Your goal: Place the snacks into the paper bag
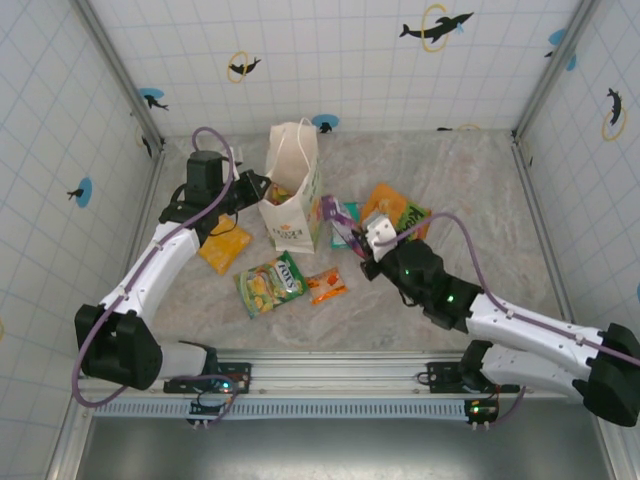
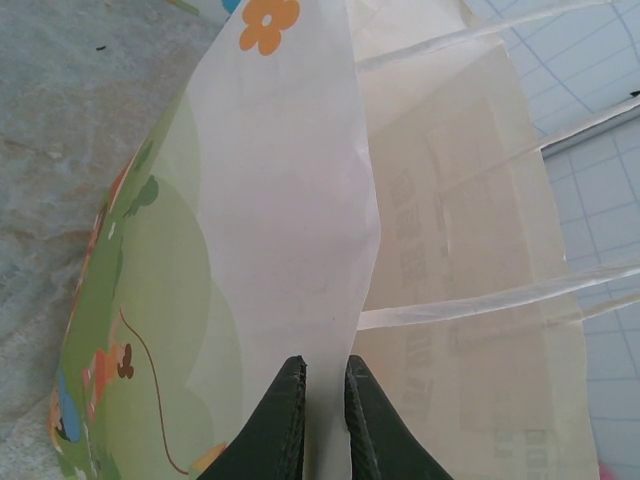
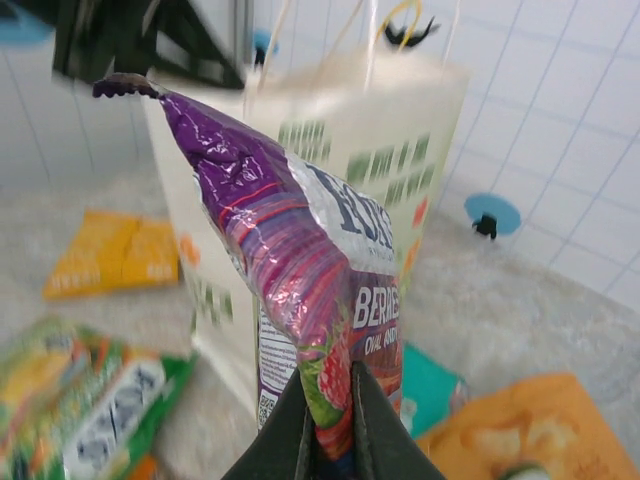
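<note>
The white paper bag (image 1: 293,190) stands upright at the middle back of the table. My left gripper (image 1: 255,187) is shut on its left rim; in the left wrist view the fingertips (image 2: 324,375) pinch a fold of the paper bag (image 2: 290,200). My right gripper (image 1: 358,243) is shut on a purple berry snack (image 1: 334,216), held upright just right of the bag. In the right wrist view the gripper (image 3: 328,400) clamps the bottom edge of the purple snack (image 3: 300,260), in front of the paper bag (image 3: 380,170).
Loose snacks lie on the table: a yellow one (image 1: 224,248) left of the bag, a green one (image 1: 270,283) and a small orange one (image 1: 326,286) in front, a teal one (image 1: 350,212) and an orange one (image 1: 395,208) to the right. Tiled walls enclose the table.
</note>
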